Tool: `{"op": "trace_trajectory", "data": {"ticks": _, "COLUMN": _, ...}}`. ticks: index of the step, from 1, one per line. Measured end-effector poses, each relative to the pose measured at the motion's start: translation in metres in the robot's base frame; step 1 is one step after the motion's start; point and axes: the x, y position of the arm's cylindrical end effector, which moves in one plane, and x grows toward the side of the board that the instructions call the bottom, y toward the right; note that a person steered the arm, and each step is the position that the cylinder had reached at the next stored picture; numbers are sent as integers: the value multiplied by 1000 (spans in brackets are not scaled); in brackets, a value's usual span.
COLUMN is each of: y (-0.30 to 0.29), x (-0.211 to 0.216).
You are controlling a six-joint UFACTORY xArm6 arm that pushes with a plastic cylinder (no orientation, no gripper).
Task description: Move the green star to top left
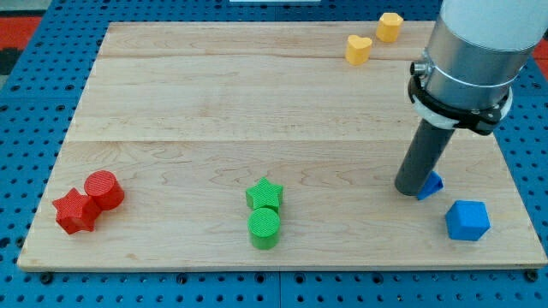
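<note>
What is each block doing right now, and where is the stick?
green star: touching green cylinder, not yet top left
green cylinder: upright
red star: touching red cylinder
yellow heart: alone, near yellow hexagon
small blue block: against my tip
blue hexagon: alone

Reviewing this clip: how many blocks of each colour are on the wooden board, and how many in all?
Red: 2, red star block, red cylinder block
Green: 2, green star block, green cylinder block
Yellow: 2, yellow heart block, yellow hexagon block
Blue: 2, blue hexagon block, small blue block beside my tip
Total: 8

Green cylinder (265,229) against green star's (264,193) lower side.
</note>
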Motion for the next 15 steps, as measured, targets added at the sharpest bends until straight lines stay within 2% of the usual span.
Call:
{"op": "trace_trajectory", "data": {"ticks": 1, "y": -50, "x": 28}}
{"op": "trace_trajectory", "data": {"ticks": 2, "y": -74, "x": 92}}
{"op": "trace_trajectory", "data": {"ticks": 3, "y": -113, "x": 96}}
{"op": "trace_trajectory", "data": {"ticks": 5, "y": -137, "x": 21}}
{"op": "trace_trajectory", "data": {"ticks": 7, "y": -161, "x": 44}}
{"op": "trace_trajectory", "data": {"ticks": 8, "y": -179, "x": -52}}
{"op": "trace_trajectory", "data": {"ticks": 9, "y": -198, "x": -119}}
{"op": "trace_trajectory", "data": {"ticks": 10, "y": -138, "x": -75}}
{"op": "trace_trajectory", "data": {"ticks": 11, "y": -131, "x": 9}}
{"op": "trace_trajectory", "data": {"ticks": 12, "y": -207, "x": -26}}
{"op": "trace_trajectory", "data": {"ticks": 13, "y": -267, "x": -98}}
{"op": "trace_trajectory", "data": {"ticks": 14, "y": -306, "x": -139}}
{"op": "trace_trajectory", "data": {"ticks": 15, "y": -303, "x": -101}}
